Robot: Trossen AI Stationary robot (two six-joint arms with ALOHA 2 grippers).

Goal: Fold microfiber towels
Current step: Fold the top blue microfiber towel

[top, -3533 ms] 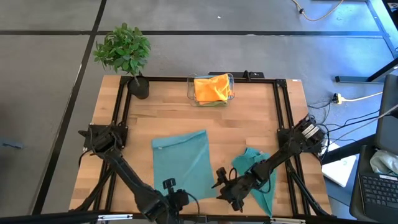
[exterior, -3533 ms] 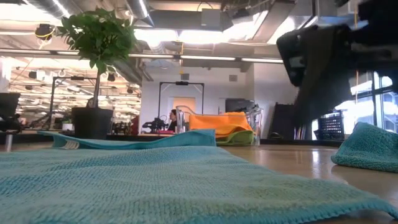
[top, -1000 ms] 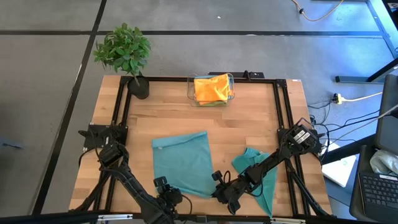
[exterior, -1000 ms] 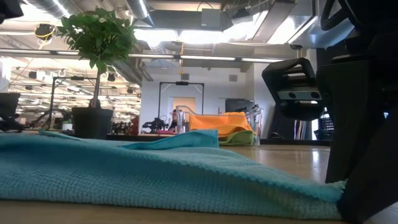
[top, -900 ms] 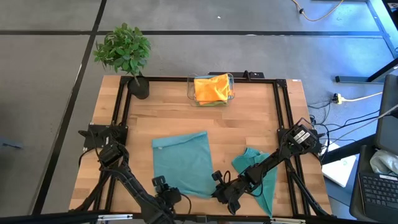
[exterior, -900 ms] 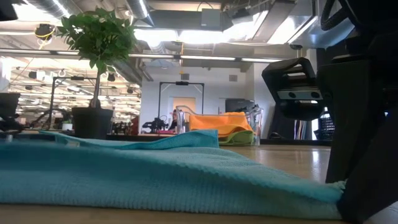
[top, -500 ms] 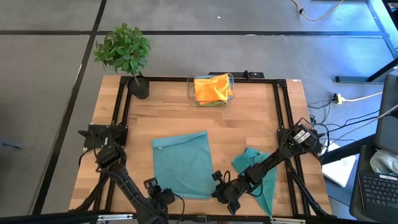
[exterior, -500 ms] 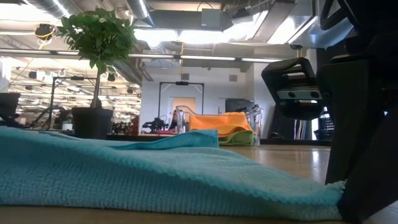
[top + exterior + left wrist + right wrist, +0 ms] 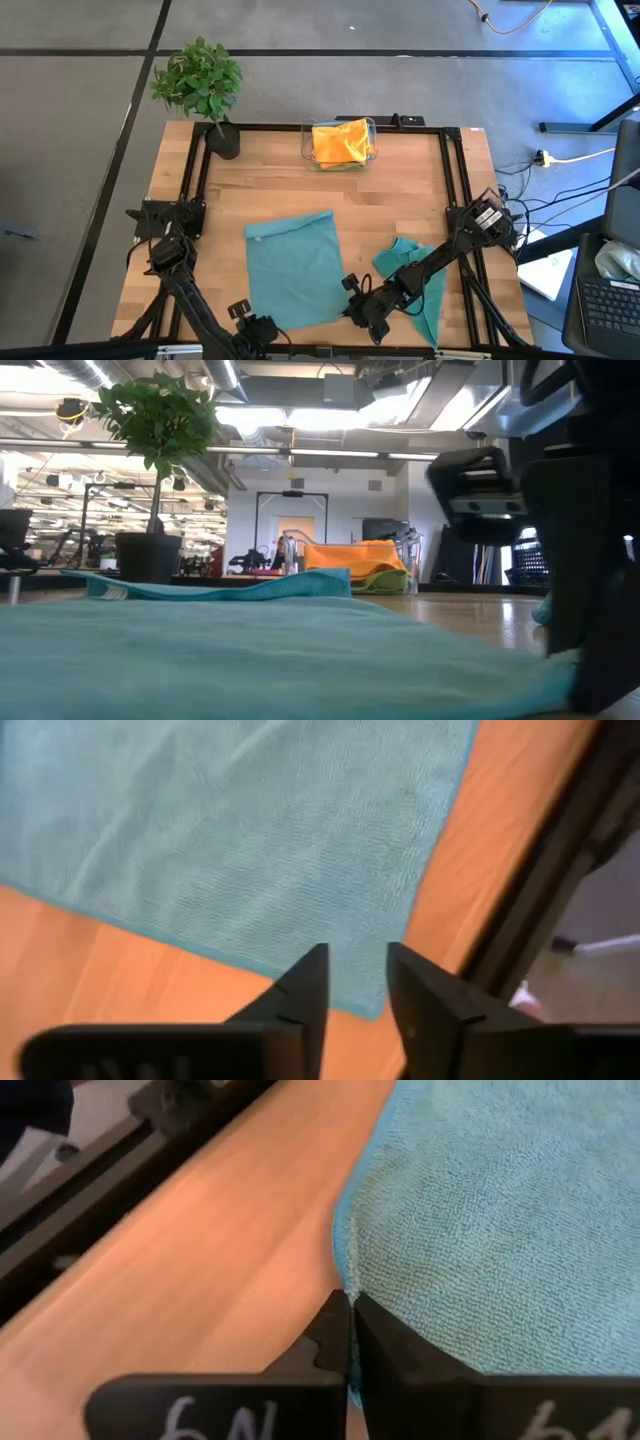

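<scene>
Teal towel (image 9: 294,268) is lying flat on the table (image 9: 260,190), its near right corner being pinched by the closed right gripper (image 9: 350,1308), while the left gripper (image 9: 355,970), fingers parted and empty, is hovering over the near left corner.

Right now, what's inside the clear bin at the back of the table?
The clear bin holds an orange towel on top, with a lime green towel edge showing beneath it. A strip of blue cloth also shows behind the orange towel.
</scene>
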